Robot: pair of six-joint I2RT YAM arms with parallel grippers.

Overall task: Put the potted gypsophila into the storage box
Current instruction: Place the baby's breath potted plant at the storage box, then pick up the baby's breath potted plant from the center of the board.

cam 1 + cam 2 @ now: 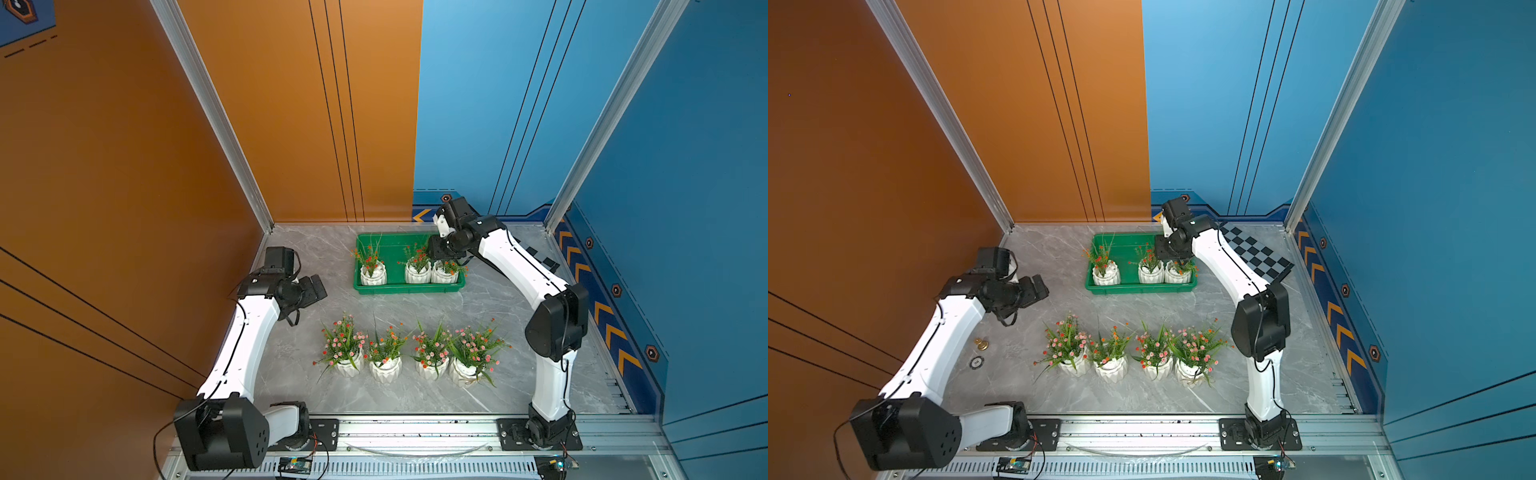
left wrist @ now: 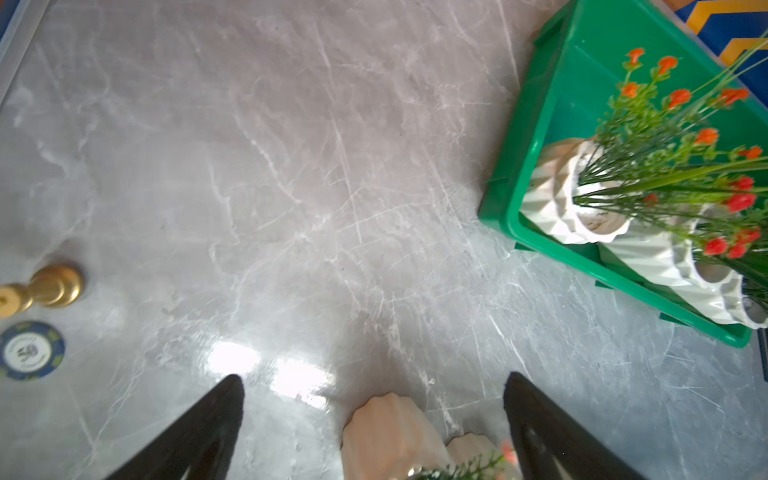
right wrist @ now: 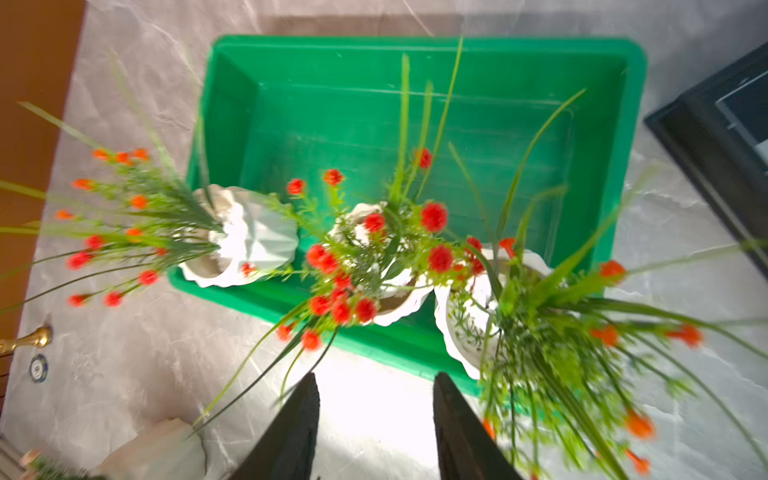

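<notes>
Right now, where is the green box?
In both top views the green box sits far-centre on the table, beyond the row of four pots; the right gripper hangs over its right end.

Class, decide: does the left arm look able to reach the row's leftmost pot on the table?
Probably yes: the left end effector is open; only bare marble lies between it and that pot.
</notes>
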